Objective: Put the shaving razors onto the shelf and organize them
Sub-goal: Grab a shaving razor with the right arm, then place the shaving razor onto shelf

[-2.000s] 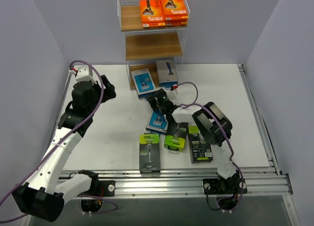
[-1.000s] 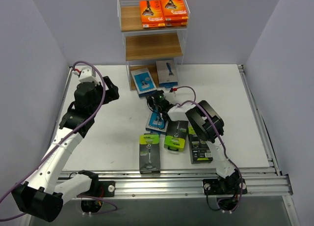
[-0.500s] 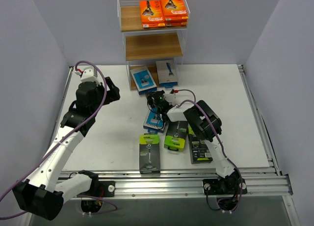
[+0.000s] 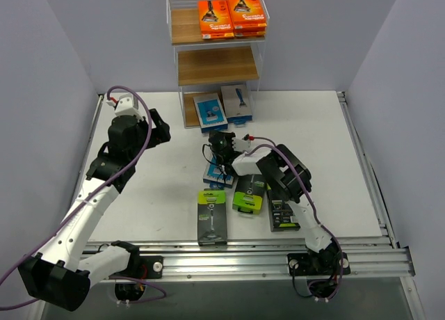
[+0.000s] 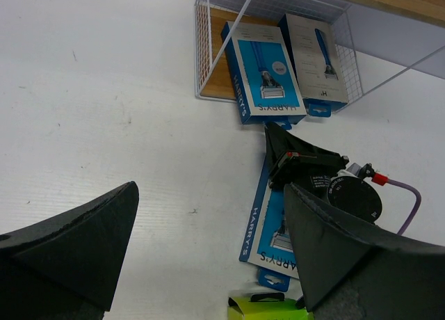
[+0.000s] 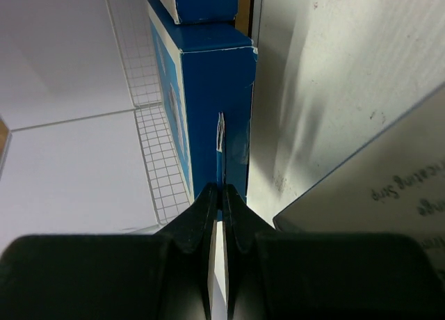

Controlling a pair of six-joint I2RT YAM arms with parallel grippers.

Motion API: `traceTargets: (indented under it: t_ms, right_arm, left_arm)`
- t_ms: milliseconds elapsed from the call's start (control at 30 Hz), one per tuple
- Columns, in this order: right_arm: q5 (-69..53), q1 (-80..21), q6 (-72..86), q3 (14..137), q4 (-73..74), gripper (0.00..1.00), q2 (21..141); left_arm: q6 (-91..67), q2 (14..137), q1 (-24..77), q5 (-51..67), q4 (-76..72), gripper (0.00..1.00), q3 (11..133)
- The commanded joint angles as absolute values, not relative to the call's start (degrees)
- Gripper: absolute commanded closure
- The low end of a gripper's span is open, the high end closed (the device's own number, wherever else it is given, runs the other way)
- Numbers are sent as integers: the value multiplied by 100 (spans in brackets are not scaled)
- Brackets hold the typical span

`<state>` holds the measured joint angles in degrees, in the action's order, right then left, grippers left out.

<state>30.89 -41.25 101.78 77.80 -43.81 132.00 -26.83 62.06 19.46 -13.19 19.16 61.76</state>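
R pincer: jaws pressed together, a blue pack's thin hang-tab btwn them. R wrist cam puts the tips right at the near short edge of that blue pack. Only that cam shows the shut tips. In the top view the R pincer is just a dark lump. L wrist cam adds the side look: its nose sits just beside that pack's hang-tab end.

Same blue pack lies partly in the bottom tier of the shelf, near end out on the desk. Second blue pack at its 3 o'clock, deeper in. Third blue pack flat on the desk at the pincer's 6 o'clock. Three lime-topped black packs in a loose row beyond that. Orange packs in two piles on the top tier.

R arm: base at the 6 o'clock edge, elbow over the lime packs, forearm running toward 10 o'clock.

L pincer: jaws spread wide, empty, above bare desk at the shelf foot's 9 o'clock, facing approx 3 o'clock. L arm slants up from its base toward 1 o'clock.
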Motion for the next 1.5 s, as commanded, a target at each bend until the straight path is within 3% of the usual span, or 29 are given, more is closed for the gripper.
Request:
traceTargets:
  t_ms: [0,633,1467]
  right_arm:
    - [3955,-4254,10476,7971,-3973,100,12955]
    - [4755,-4289,10837,9132,-3287,100,13570]
    - [4438,-4078,10591,9809,-3454,100,14256]
  left_arm:
    - [-2742,6240,1986,-1231,1863,6,6267]
    - [-2768,6398,2065,-1134,1907,6,6310]
    - [-2751,6618,2118,-1055,2057,6,6442]
